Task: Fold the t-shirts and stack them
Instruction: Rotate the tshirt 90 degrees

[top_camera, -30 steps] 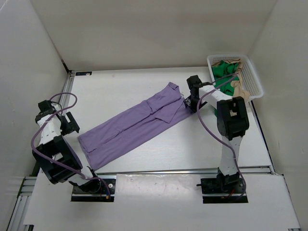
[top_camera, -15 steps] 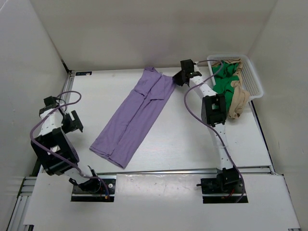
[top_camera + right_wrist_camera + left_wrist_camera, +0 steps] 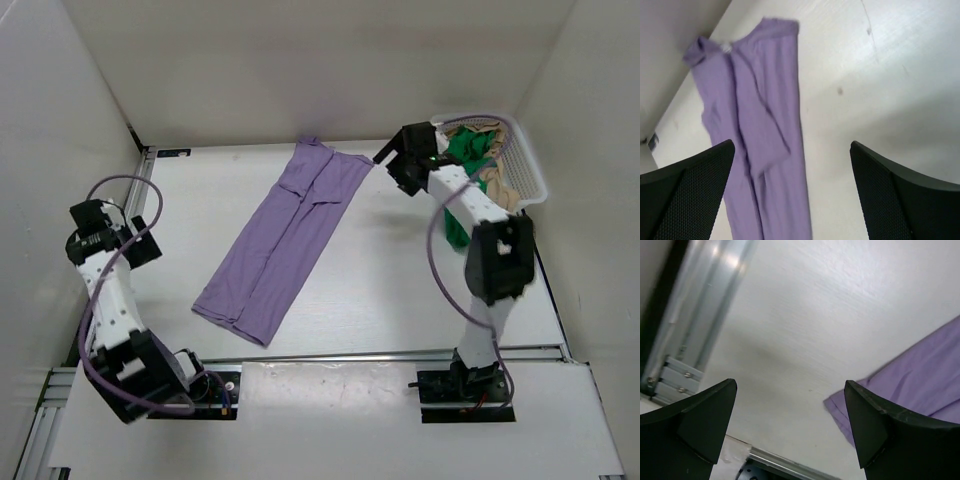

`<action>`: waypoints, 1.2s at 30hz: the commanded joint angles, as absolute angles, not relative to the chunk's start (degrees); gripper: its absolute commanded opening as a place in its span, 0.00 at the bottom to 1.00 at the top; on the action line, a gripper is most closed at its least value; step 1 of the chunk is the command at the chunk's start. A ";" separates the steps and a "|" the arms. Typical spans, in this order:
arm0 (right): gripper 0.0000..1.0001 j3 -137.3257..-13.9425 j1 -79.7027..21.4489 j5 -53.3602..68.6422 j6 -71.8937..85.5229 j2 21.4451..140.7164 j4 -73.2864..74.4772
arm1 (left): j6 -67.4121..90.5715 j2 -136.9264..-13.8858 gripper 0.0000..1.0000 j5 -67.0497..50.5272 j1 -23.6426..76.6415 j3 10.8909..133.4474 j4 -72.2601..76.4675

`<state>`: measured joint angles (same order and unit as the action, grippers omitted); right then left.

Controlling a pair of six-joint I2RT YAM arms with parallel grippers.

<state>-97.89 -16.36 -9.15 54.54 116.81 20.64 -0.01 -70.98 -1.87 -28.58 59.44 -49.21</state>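
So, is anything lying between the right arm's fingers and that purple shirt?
Nothing visible does. The right fingers stand open beside the purple shirt's far corner, with only bare table between them.

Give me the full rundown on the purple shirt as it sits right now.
The lavender t-shirt is plain soft cloth, folded lengthwise into a long narrow strip with a crease down the middle and a sleeve flap tucked over its far part. It lies flat on the white table, running diagonally from near-left toward the back wall, a little rumpled at the far end. Only the table touches it: the right gripper hangs open above its far end, and the left gripper is open beside its near corner.
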 commanded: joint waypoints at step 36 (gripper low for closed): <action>0.63 -69.51 -72.16 -4.22 95.44 111.35 10.63 | 0.00 -35.16 1.00 -6.50 -31.03 73.04 -73.93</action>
